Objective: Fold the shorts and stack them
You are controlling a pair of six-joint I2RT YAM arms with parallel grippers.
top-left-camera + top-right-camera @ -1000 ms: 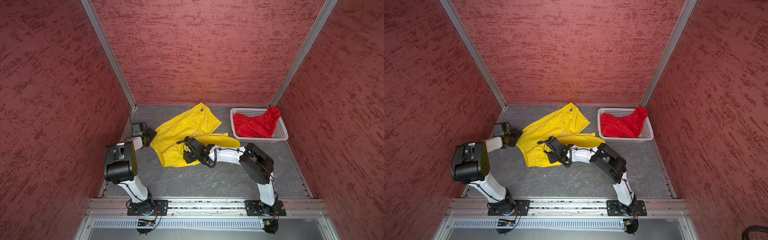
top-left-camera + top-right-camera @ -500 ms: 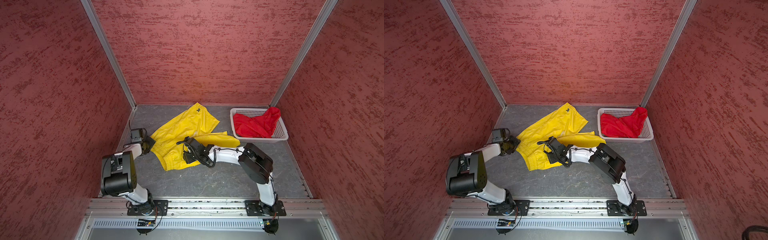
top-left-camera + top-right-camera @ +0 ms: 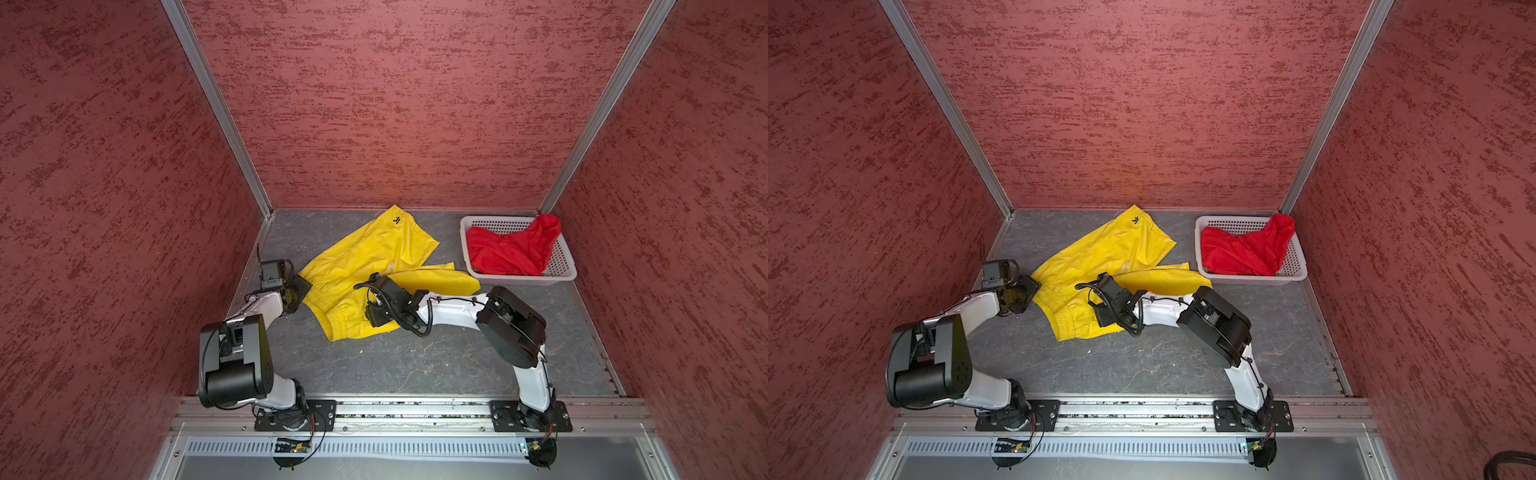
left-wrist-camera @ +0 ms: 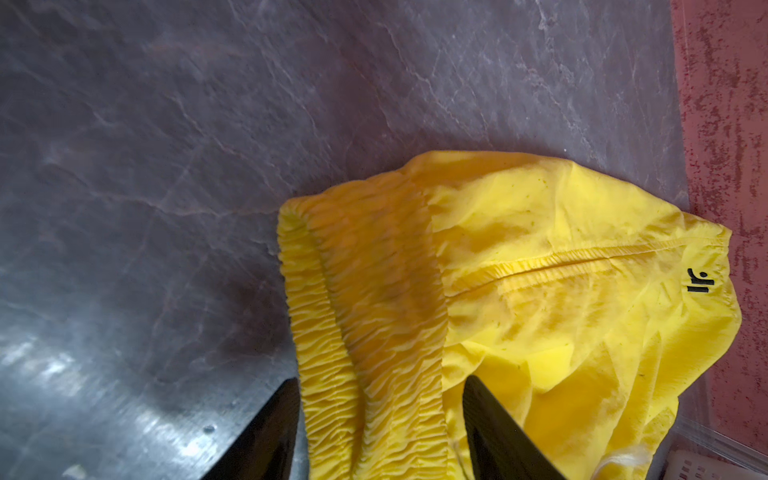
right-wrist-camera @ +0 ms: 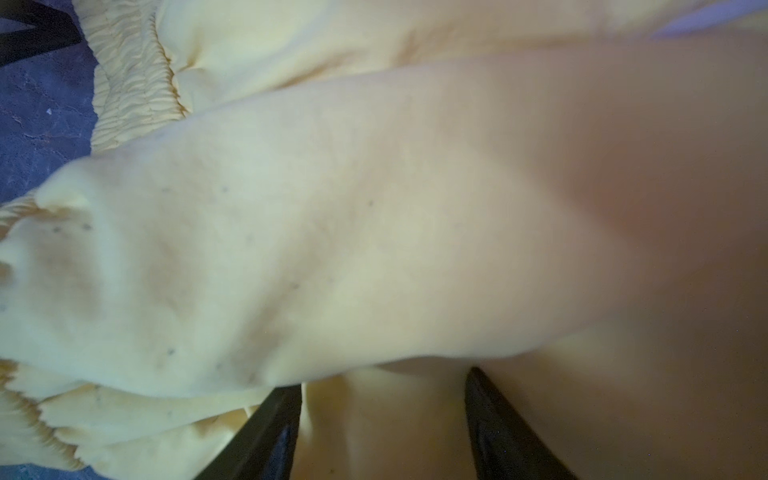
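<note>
The yellow shorts (image 3: 374, 257) lie spread and rumpled on the grey table (image 3: 415, 365). Their waistband (image 4: 365, 291) is toward the arms, and the leg with the dark logo (image 3: 397, 219) reaches toward the back wall. The left gripper (image 4: 380, 382) sits at the waistband's left end, its fingers apart and straddling the gathered band. The right gripper (image 5: 382, 382) is low over the middle of the yellow shorts, its fingers just as far apart, with loose fabric between them. The red shorts (image 3: 511, 253) sit bunched in the white basket (image 3: 561, 276) at the back right corner.
</note>
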